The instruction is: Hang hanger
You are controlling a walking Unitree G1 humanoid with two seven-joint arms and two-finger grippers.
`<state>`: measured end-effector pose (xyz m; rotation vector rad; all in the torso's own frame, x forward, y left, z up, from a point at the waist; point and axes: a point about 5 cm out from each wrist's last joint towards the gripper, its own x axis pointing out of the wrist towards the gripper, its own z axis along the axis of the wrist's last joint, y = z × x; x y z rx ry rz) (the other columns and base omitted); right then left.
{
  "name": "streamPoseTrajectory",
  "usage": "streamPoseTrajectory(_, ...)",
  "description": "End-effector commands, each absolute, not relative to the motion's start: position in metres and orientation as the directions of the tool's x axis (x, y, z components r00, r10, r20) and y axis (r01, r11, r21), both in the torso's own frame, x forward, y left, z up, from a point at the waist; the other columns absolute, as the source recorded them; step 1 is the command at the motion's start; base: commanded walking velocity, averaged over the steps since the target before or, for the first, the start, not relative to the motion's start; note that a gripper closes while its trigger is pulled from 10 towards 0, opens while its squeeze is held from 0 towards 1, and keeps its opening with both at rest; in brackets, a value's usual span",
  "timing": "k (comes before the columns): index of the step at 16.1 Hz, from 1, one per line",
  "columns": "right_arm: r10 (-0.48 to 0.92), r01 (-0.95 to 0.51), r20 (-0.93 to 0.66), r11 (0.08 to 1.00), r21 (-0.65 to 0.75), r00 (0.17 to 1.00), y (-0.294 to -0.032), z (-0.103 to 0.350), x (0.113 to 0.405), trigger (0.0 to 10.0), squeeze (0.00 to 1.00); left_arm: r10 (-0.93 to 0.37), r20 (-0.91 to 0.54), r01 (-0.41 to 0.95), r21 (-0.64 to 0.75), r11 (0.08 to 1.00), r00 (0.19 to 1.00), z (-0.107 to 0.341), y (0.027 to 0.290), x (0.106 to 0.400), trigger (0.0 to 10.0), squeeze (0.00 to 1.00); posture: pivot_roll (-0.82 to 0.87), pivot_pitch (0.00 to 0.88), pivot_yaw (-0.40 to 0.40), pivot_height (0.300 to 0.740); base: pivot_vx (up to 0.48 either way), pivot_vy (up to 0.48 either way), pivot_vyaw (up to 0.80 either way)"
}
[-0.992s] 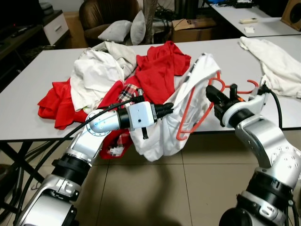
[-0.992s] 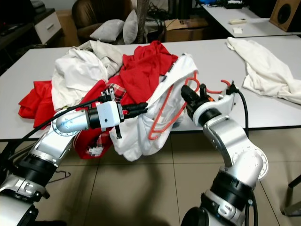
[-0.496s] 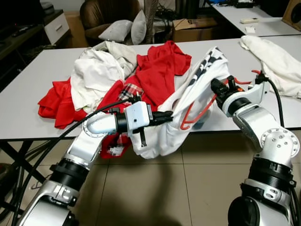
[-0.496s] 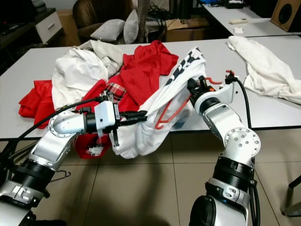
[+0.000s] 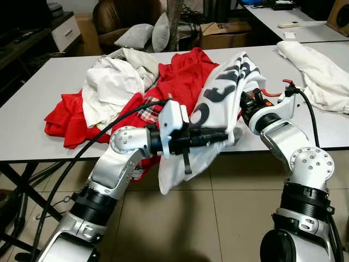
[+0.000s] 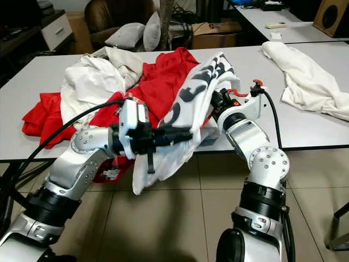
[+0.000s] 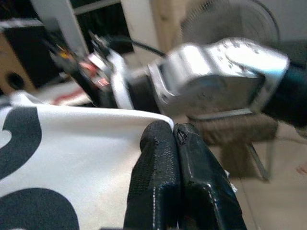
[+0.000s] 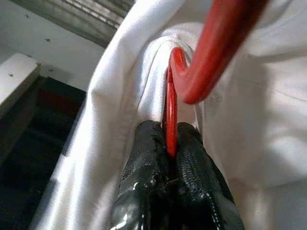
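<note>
At the near edge of the long white table [image 5: 32, 117]: one white T-shirt with black print [image 5: 218, 93], stretched between both arms. Right gripper [image 8: 169, 143], fingers pinched together on the thin red plastic hanger [image 8: 211, 52], sits inside the shirt's collar end, on the side away from the heap of red and white clothes [image 5: 136, 87]. Left gripper [image 7: 175, 139], fingers closed on the shirt's hem, moves toward the right gripper. Hanger's long axis likely runs crosswise within the shirt; right arm is nearer it.

White shirt [image 5: 215, 103] with black lettering; red hanger [image 8: 201, 62]; red and white clothes pile [image 5: 131, 87]; white table [image 5: 32, 109].
</note>
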<state>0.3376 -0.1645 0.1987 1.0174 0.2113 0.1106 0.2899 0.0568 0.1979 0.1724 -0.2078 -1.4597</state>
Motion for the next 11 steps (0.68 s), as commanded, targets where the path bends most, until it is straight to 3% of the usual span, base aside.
streamPoseTrajectory(1,0.180,-0.013,-0.090,0.503,0.864,0.980,-0.166,0.206,0.338,10.0,0.00,-0.994,-0.015,0.956,0.275,0.097,0.105,0.196,0.058,0.291,0.0,0.00,-0.15,0.000,0.070,0.740,0.000,0.000,0.00)
streamPoseTrajectory(3,0.195,-0.039,-0.071,0.507,0.861,0.978,-0.170,0.211,0.336,10.0,0.00,-0.956,-0.060,0.903,0.348,0.250,0.288,0.192,0.075,0.312,0.0,0.00,-0.15,0.000,0.072,0.740,0.000,0.000,0.00)
streamPoseTrajectory(7,0.206,-0.039,-0.073,0.492,0.870,0.976,-0.172,0.210,0.335,10.0,0.00,-0.923,-0.115,0.879,0.366,0.304,0.367,0.193,0.099,0.322,0.0,0.00,-0.14,0.000,0.069,0.740,0.000,0.000,0.00)
streamPoseTrajectory(11,0.228,-0.049,-0.068,0.469,0.882,0.971,-0.168,0.210,0.336,10.0,0.00,-0.912,-0.131,0.873,0.368,0.320,0.389,0.190,0.108,0.326,0.0,0.00,-0.14,0.000,0.065,0.740,0.000,0.000,0.00)
